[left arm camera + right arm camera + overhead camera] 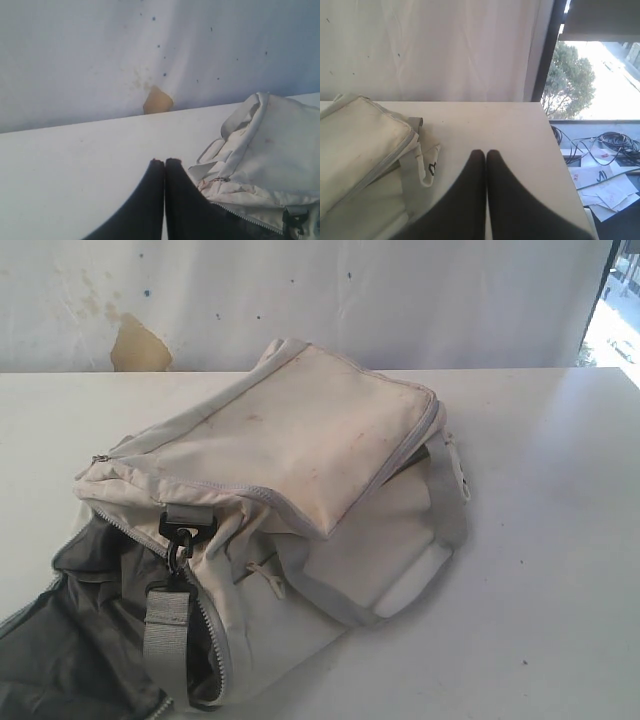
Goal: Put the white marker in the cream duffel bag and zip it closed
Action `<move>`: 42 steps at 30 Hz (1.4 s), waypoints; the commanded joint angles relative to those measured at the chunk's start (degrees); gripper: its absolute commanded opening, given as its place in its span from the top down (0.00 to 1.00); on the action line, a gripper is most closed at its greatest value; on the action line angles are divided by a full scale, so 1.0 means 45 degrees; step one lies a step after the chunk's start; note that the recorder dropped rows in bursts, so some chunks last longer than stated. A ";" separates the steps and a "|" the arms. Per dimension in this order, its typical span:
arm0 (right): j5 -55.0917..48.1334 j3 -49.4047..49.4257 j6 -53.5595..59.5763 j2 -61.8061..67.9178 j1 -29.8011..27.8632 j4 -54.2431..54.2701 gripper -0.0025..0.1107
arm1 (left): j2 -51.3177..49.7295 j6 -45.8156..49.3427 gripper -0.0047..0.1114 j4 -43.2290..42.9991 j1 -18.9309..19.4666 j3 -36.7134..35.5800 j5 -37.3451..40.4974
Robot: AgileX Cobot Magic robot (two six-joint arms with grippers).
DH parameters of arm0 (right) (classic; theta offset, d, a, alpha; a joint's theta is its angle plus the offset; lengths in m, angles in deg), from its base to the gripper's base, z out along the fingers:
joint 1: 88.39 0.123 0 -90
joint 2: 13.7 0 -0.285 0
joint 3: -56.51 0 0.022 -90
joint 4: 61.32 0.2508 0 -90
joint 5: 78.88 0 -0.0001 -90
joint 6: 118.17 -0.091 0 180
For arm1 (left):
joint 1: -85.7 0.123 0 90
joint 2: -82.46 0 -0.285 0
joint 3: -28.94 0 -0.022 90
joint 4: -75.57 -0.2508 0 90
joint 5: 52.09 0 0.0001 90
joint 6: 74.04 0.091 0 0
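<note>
Cream fabric, soft and slack, makes up the cream duffel bag, which is laid across the left and middle of the desk. At the near left corner its mouth is seen unzipped, with the grey lining exposed and a grey strap hung across the opening from a black buckle. The zipper is run along the edge of that opening. The white marker is not seen in any view; whether it is hidden or out of frame cannot be told.

The left end effector is closed tip to tip with nothing between, over the desk just beside the bag. The right end effector is likewise pressed together and empty, near the bag's other side.

The bag is judged light but floppy, likely to be dragged or crumpled when the zip is pulled, so the fabric near the zipper should be pinned while the pull is taken. The marker, expected to be slim, hard and smooth, is best pinched across its barrel.
</note>
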 commanded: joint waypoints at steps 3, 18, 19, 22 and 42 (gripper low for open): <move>-0.0663 0.0033 0.0148 -0.2008 -0.0068 -0.0147 0.98 | 0.2150 -0.0072 0.96 0.0014 -0.0017 0.0031 0.0125; -0.2054 0.0033 0.0244 -0.7028 -0.0068 -0.1471 0.98 | 0.6762 -0.0092 0.96 -0.0534 -0.0017 0.0031 0.1094; -0.2054 0.0033 0.0244 -0.7028 -0.0068 -0.1612 0.98 | 0.6762 -0.0092 0.96 -0.0694 -0.0017 0.0054 0.1302; -0.2054 0.0043 0.0244 -0.7028 -0.0068 -0.1640 0.98 | 0.6762 -0.0040 0.96 -0.0577 -0.0017 0.0213 0.1576; 0.0618 0.4764 0.0199 -0.7028 -0.0068 -0.1565 0.98 | 0.6762 -0.0084 0.96 -0.0529 -0.0017 -0.5625 -0.3012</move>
